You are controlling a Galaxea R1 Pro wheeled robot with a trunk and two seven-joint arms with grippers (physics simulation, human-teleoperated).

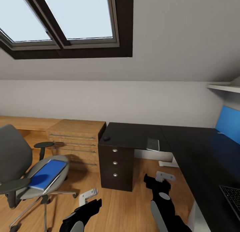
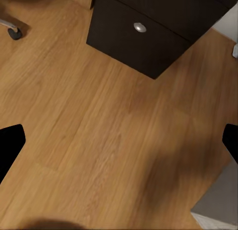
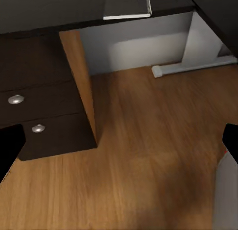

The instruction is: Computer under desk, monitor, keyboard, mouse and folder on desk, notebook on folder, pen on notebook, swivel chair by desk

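We see the bench as an L-shaped unit with a glossy black top and a dark drawer unit with round silver knobs under its left end. The mouse, small and dark, lies at the bench's front left corner. A slim silver-grey object, possibly the notebook, lies at the front edge near the inner corner. The swivel chair stands on the floor, well apart from the bench. The folder, flat and bright blue, lies on its grey seat.
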